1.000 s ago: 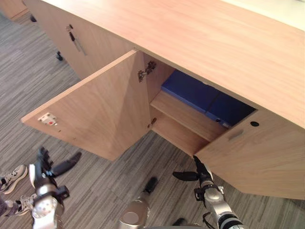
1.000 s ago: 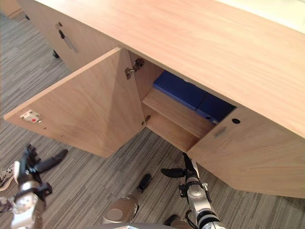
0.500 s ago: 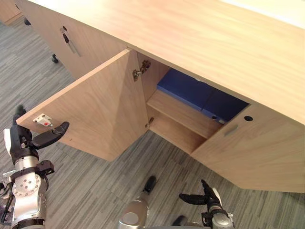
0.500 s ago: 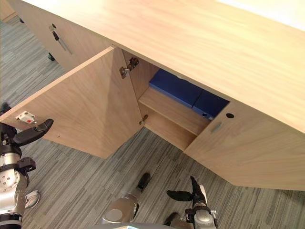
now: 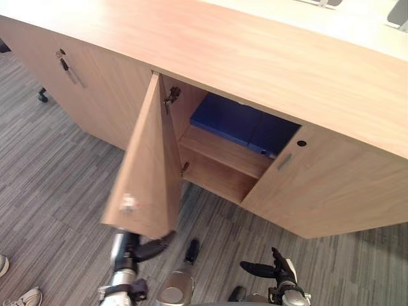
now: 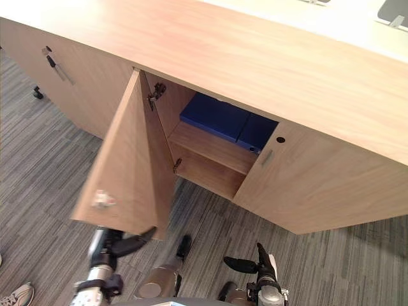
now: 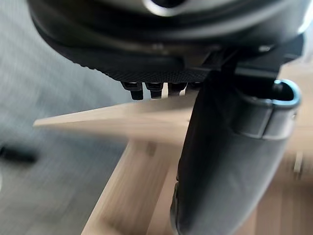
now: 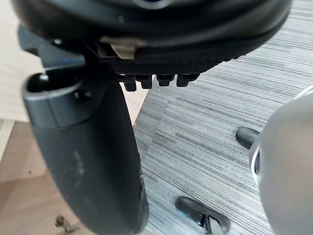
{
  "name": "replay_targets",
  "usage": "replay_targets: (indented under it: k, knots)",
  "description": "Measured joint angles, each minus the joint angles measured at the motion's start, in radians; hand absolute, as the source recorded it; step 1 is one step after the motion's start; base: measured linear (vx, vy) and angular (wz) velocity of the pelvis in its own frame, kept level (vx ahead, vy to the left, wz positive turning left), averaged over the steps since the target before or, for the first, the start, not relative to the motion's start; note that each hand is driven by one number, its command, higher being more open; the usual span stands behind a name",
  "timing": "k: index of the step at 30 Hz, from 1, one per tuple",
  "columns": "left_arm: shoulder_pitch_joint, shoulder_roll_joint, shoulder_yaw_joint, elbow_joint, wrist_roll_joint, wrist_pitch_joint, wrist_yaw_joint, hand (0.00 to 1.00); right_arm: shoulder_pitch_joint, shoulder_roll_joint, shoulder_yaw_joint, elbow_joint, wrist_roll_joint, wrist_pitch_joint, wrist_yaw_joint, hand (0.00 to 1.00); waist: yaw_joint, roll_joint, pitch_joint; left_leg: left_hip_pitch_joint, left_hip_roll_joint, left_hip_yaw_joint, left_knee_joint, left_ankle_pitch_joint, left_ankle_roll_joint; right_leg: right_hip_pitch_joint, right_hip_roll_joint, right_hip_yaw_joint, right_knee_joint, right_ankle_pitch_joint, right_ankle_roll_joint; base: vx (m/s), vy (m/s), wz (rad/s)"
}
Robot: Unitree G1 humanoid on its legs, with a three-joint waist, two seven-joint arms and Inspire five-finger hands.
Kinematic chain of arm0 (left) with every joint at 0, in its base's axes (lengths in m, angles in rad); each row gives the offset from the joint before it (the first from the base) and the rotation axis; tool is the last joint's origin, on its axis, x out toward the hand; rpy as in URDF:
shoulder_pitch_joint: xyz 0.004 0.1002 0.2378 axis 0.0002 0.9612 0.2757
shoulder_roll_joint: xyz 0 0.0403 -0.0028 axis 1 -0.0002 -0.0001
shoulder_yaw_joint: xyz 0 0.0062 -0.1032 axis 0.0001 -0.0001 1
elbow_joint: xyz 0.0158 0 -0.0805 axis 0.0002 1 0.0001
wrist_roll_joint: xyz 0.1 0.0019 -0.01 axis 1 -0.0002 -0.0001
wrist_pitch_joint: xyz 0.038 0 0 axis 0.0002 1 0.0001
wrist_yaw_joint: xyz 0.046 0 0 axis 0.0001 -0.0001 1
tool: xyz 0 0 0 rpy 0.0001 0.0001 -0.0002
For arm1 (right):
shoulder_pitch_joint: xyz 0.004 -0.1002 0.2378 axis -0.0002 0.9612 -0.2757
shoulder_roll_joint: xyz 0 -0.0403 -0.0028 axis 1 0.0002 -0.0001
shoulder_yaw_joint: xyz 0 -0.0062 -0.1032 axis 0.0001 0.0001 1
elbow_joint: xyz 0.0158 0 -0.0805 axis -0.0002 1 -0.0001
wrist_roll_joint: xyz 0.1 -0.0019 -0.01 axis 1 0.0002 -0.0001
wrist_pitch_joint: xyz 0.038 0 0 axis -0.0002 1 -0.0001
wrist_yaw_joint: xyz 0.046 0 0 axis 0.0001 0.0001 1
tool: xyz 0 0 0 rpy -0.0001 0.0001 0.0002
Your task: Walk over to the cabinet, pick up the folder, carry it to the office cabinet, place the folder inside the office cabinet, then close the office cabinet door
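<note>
Here the blue folder [image 5: 229, 120] is seen lying on the upper shelf [image 5: 223, 152] inside the office cabinet [image 5: 268, 57], so only the half-open door [image 5: 148, 172] is left to be shut. The left robot hand [image 5: 131, 248] is held released, fingers straight, at the door's lower free corner. A steady flat push near that edge is advised, thumb kept clear of the gap. The right robot hand [image 5: 279, 271] is held low, relaxed and empty.

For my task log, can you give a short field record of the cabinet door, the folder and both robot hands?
Cabinet door: partly open
Blue folder: lying inside the cabinet, on the upper shelf
Left robot hand: open, at the door's lower edge
Right robot hand: open, low, holding nothing
</note>
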Motion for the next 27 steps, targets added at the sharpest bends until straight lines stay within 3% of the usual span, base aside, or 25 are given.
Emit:
replay_targets:
  k: [2,6,10,14,21,27]
  knots:
    - [-0.074,-0.018,-0.069,0.037,0.056,0.014,-0.015,1.00,-0.001,-0.005,0.025,-0.009,-0.001,-0.001,0.000,1.00,-0.024,0.001,-0.016,-0.004,0.013,0.054,0.000,-0.003,0.004,-0.033,0.005,0.067,0.000,0.002,-0.001,-0.02,0.030,-0.65]
    - [-0.223,-0.015,-0.113,0.042,0.118,0.027,-0.007,1.00,-0.006,-0.006,0.045,-0.035,-0.005,-0.001,-0.004,1.00,-0.073,0.000,-0.019,-0.012,0.032,0.133,0.000,-0.010,0.007,-0.083,0.016,0.148,-0.004,0.032,-0.008,0.03,-0.015,-0.67]
    - [-0.418,0.012,-0.072,0.136,0.203,0.049,0.057,1.00,-0.013,-0.016,0.066,-0.038,-0.009,0.000,-0.007,1.00,-0.112,0.002,-0.020,-0.013,0.051,0.199,0.002,-0.018,-0.002,-0.104,0.025,0.207,-0.041,0.081,-0.022,0.08,-0.033,-0.52]
    - [-0.600,0.066,0.064,0.274,0.240,0.068,0.150,1.00,-0.023,-0.017,0.064,-0.031,-0.010,0.001,-0.006,1.00,-0.142,0.001,-0.020,0.003,0.063,0.225,0.006,-0.012,0.005,-0.085,0.040,0.233,-0.066,0.103,-0.020,0.13,-0.066,-0.23]
    - [-0.610,0.100,0.134,0.341,0.234,0.085,0.213,1.00,-0.036,-0.035,0.053,-0.008,-0.009,0.002,-0.003,1.00,-0.152,0.003,-0.020,0.053,0.070,0.263,0.005,-0.014,0.002,-0.045,0.042,0.259,-0.082,0.103,-0.021,0.03,-0.039,-0.16]
    - [-0.403,0.036,0.129,0.361,0.075,0.074,0.130,1.00,-0.036,-0.032,0.005,0.008,-0.006,0.019,-0.003,1.00,-0.165,0.007,-0.020,0.079,0.077,0.284,-0.001,-0.046,-0.007,-0.039,0.044,0.281,-0.081,0.102,-0.022,-0.04,0.009,-0.11]
